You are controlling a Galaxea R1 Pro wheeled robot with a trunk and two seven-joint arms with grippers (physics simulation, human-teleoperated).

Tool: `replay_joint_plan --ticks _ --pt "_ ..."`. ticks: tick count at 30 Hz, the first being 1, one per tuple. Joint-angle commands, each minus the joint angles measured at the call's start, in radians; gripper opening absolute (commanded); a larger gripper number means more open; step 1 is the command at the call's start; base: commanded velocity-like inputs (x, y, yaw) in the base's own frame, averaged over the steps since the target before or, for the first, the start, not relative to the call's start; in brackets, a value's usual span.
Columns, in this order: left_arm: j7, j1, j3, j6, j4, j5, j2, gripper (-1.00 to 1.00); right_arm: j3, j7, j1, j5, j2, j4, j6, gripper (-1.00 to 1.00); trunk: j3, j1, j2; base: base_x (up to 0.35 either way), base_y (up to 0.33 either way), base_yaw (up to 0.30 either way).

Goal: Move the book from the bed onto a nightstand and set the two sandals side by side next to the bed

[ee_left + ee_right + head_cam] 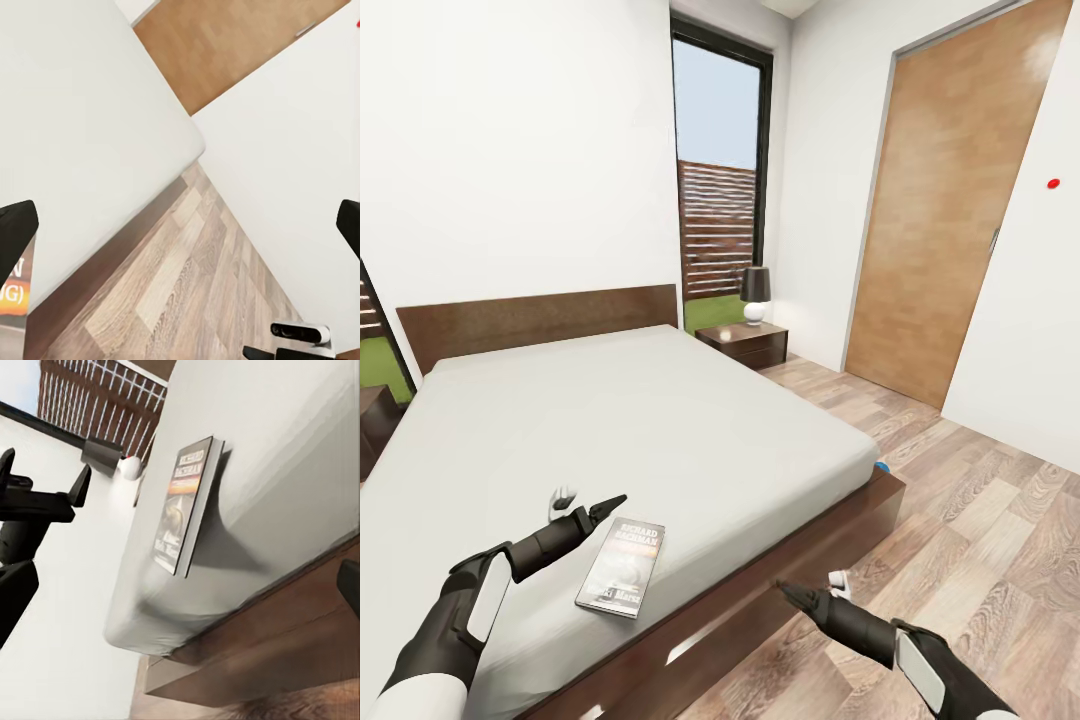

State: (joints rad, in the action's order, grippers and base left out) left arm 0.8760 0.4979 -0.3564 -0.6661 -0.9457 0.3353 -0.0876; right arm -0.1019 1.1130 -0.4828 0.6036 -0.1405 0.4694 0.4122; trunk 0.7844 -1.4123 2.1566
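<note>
The bed (640,420) carries the book (622,566) flat near its foot edge, long axis running toward the headboard. The left gripper (582,503), fingers spread and empty, hovers just beside it, nearer than the open, empty right gripper (810,588).

The book (622,566) lies on the bed (660,420) near its foot edge, the left gripper (588,505) just left of it, the right gripper (812,590) off the bed's foot over the floor (980,520), a nightstand (743,344) beside the headboard (540,318).
</note>
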Motion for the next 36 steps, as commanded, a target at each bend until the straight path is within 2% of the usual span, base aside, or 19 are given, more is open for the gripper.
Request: replay_joint_plan --ticks 1,6,14,21,23,27,28,32,36 --pt "0.001 0.001 -0.001 -0.006 0.0 0.004 0.0 1.0 -0.006 0.0 -0.001 0.01 0.008 0.0 0.013 1.0 0.001 0.0 0.0 0.0 0.0 0.0" --pt "0.001 0.0 -0.001 -0.006 0.001 0.005 0.0 1.0 -0.006 -0.001 -0.002 0.007 0.049 0.0 0.088 1.0 0.001 0.0 0.0 0.0 0.0 0.0" --pt "0.0 0.001 -0.003 -0.004 0.001 0.006 0.0 1.0 -0.006 -0.002 -0.002 0.005 0.121 0.0 0.113 1.0 0.001 0.0 0.0 0.0 0.0 0.0" --pt "0.001 0.0 -0.003 -0.007 -0.003 0.011 0.0 1.0 -0.006 -0.004 -0.002 0.006 0.142 -0.005 0.119 1.0 0.001 0.0 0.0 0.0 0.0 0.0" --pt "0.001 0.0 -0.004 -0.011 -0.004 0.03 0.0 1.0 -0.006 -0.005 -0.002 0.005 0.143 -0.008 0.12 1.0 0.001 0.0 0.0 0.0 0.0 0.0" --pt "-0.002 0.0 -0.004 -0.027 -0.006 0.104 -0.001 1.0 -0.006 -0.006 -0.002 0.005 0.143 -0.011 0.12 1.0 0.001 0.0 0.0 0.0 0.0 0.0" --pt "-0.007 0.0 -0.004 -0.034 -0.006 0.167 0.0 1.0 -0.007 -0.006 -0.002 0.005 0.153 -0.013 0.12 1.0 0.001 0.0 0.0 0.0 0.0 0.0" --pt "-0.009 0.001 -0.004 -0.036 -0.006 0.192 0.007 1.0 -0.008 -0.007 -0.002 0.004 0.185 -0.016 0.12 1.0 0.001 0.0 0.0 0.0 0.0 0.0" --pt "-0.01 0.001 -0.005 -0.036 -0.004 0.196 0.013 1.0 -0.009 -0.006 -0.002 0.003 0.193 -0.017 0.12 1.0 0.001 0.0 0.0 0.0 0.0 0.0"
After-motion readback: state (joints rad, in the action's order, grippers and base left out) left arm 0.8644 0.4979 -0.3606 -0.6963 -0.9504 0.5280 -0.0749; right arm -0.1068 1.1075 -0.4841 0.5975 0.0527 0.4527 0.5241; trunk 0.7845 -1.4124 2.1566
